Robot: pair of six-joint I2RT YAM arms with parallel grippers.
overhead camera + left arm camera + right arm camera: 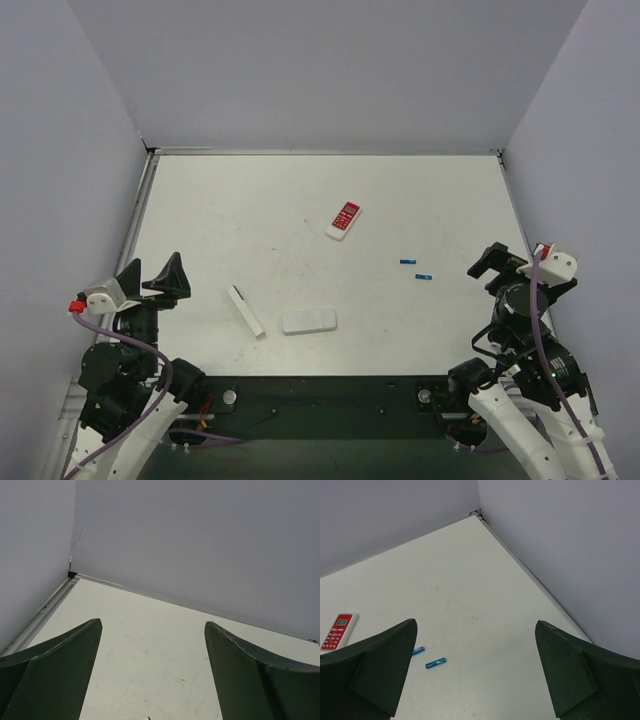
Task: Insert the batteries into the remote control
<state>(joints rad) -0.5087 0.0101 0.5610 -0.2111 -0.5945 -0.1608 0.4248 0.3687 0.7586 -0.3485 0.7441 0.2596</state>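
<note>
The left gripper [152, 272] and right gripper [497, 262] gape empty; two thin blue cylindrical batteries [407, 262] lie four o'clock of the red-faced white plastic remote [343, 220].

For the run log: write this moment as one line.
left gripper open, empty | right gripper open, empty | two blue batteries loose on table, untouched

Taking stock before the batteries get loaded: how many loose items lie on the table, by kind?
Blue batteries: 2
Red-faced remote: 1
White oblong pieces: 2
Total: 5
</note>
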